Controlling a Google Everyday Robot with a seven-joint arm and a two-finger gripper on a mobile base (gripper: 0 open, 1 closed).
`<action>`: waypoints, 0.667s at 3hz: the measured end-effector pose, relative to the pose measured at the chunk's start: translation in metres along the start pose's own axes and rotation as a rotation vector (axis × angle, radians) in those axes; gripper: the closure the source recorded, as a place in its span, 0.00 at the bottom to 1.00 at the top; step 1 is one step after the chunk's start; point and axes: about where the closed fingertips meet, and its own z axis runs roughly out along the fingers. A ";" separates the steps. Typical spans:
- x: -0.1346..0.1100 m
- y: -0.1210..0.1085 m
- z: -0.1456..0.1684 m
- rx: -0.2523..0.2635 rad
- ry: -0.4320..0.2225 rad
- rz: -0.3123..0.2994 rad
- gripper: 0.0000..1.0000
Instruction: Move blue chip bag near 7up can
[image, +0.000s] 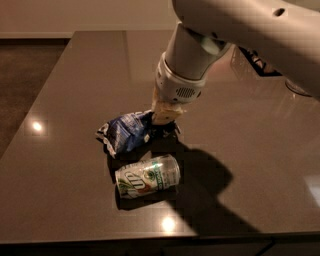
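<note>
The blue chip bag (125, 133) lies crinkled on the dark table (60, 170), just above the 7up can (147, 176). The can lies on its side, a short gap below the bag. My gripper (163, 124) comes down from the upper right on the white arm and is opening at the bag's right end, low over the table. The fingertips are tan and partly hidden in the bag's folds and the shadow.
The table's front edge (150, 239) runs close below the can, and its left edge slants toward the floor at the left. A dark object (256, 61) and a round rim (299, 90) sit at the far right behind the arm.
</note>
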 end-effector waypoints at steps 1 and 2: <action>0.006 0.003 -0.001 0.003 0.001 0.011 0.36; 0.005 0.004 -0.001 0.004 0.002 0.009 0.12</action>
